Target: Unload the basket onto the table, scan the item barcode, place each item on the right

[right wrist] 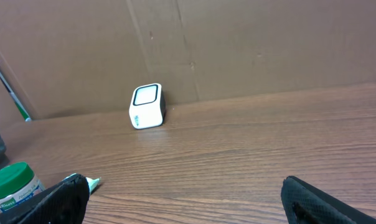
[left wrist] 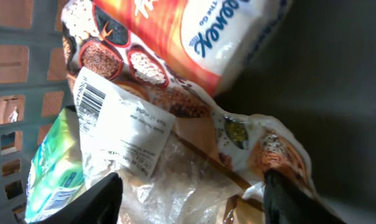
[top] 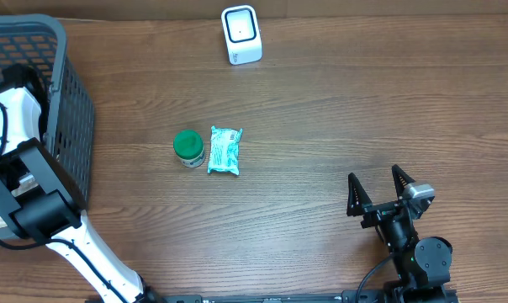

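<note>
Position decides the coming move: the grain bag [left wrist: 194, 143] lies inside the grey basket [top: 69, 101] at the desk's left edge, directly ahead of the left hand [left wrist: 191, 190]; its long axis runs slantwise across the left wrist view, from upper left to lower right, so it crosses the line between the two fingers at an angle. The fingers stand apart, one on each side of the bag's clear lower end; whether they press on the film or only flank it, I cannot tell. A white label [left wrist: 122, 134] on the bag carries the barcode [left wrist: 91, 99], turned toward the wrist camera; an orange and white pack [left wrist: 200, 37] lies over the bag's upper end, and a green packet [left wrist: 51, 168] sits just beside it against the basket wall.

The left arm is plainly the nearer; the right hand [top: 374, 177] hovers at the near right of the desk with its fingers spread wide and nothing between them, well apart from the basket. The scanner [top: 240, 34] stands at the far edge, well to the right of the basket.

The desk [top: 338, 101] is brown wood grain; a green-lidded jar [top: 187, 146] and a pale green sachet [top: 224, 151] lie just beside each other near its middle; a cardboard wall [right wrist: 250, 43] closes the far side.
</note>
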Available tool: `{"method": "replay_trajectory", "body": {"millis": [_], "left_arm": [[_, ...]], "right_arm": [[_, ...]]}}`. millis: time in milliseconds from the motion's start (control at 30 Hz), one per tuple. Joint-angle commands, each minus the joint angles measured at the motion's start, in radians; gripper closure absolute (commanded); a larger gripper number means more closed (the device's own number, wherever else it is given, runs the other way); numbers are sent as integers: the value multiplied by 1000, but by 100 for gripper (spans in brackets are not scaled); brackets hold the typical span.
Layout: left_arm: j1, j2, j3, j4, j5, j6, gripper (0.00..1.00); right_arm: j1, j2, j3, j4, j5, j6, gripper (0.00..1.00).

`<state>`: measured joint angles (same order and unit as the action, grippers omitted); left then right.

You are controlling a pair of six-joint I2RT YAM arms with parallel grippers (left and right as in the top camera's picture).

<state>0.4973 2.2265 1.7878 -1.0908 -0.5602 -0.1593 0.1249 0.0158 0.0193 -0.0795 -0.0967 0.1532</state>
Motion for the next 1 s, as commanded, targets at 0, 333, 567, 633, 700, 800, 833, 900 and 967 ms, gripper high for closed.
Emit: {"method": "replay_trajectory", "body": {"millis": [0,333,567,633,700,800,833,900,967], "left_arm": [[1,27,-45,27,-16,-32,44],[2,27,-153,151,103,-31,59],[1,27,-153,150,115,-31,79],[1,27,-153,146,115,-32,79],[1,27,-151,140,115,-32,79],[-1,27,-137,117,116,-32,82],[-1,27,-130,105,116,-32,83],[0,27,-108,73,116,-33,87],[0,27,-74,35,116,-35,91]], "right_arm": [[-3,-3,-11,4,8,-5,0],[-3,-3,-11,4,8,-5,0],[-3,-3,-11,4,8,-5,0],[-3,-3,-11,4,8,-5,0],[-3,-3,-11,4,8,-5,0],[-3,-3,-11,4,8,-5,0],[-3,-3,-11,4,8,-5,0],[-3,-3,-11,4,8,-5,0],[-3,-3,-11,4,8,-5,0]]}}
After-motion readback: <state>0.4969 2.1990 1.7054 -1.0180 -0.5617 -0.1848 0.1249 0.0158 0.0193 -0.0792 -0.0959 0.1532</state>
